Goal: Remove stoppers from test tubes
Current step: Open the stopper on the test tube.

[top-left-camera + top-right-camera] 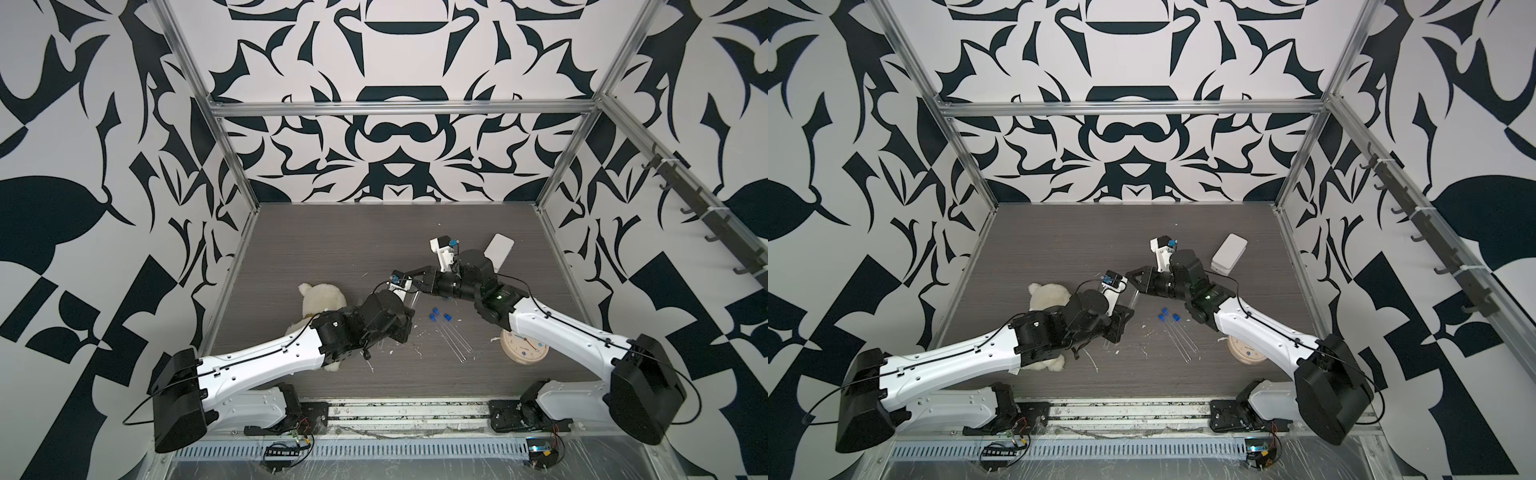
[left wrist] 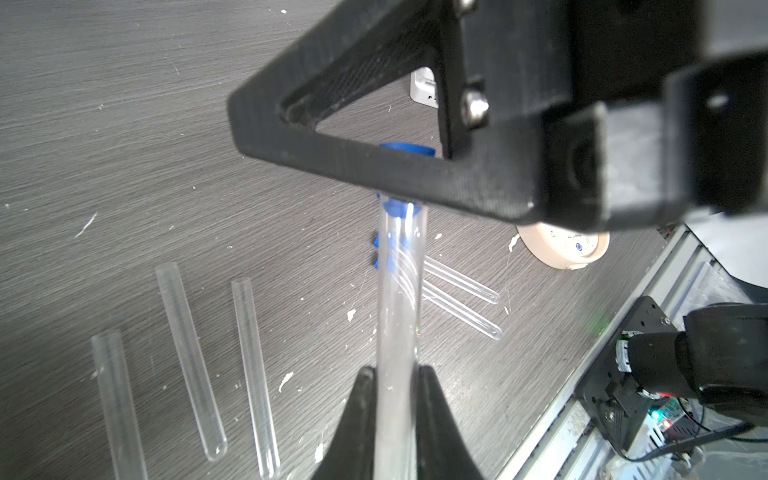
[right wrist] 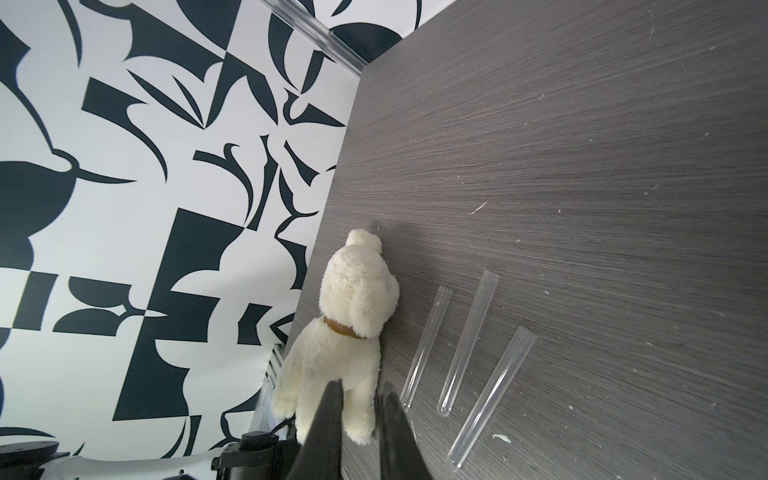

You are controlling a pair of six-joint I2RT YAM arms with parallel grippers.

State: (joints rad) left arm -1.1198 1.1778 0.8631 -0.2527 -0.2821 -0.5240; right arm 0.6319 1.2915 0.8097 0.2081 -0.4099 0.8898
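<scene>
Left wrist view hides most of the held stopper [image 2: 407,148] from me behind a finger of the right gripper [image 3: 360,385], and both top views bury the open tubes [image 2: 189,357] under the left arm. I count six test tubes: three open tubes beside the plush dog [image 3: 353,332] toward the desk's [image 1: 332,249] left edge, two more tubes [image 2: 461,281] near its middle, and one lifted tube [image 2: 397,299]. Four blue stoppers show, two in the ends of the middle pair and one loose-looking stopper beside them. My left gripper [image 2: 397,370] is clamped on the lifted tube. The right jaws stand slightly apart at the held stopper. I cannot tell whether they pinch it.
</scene>
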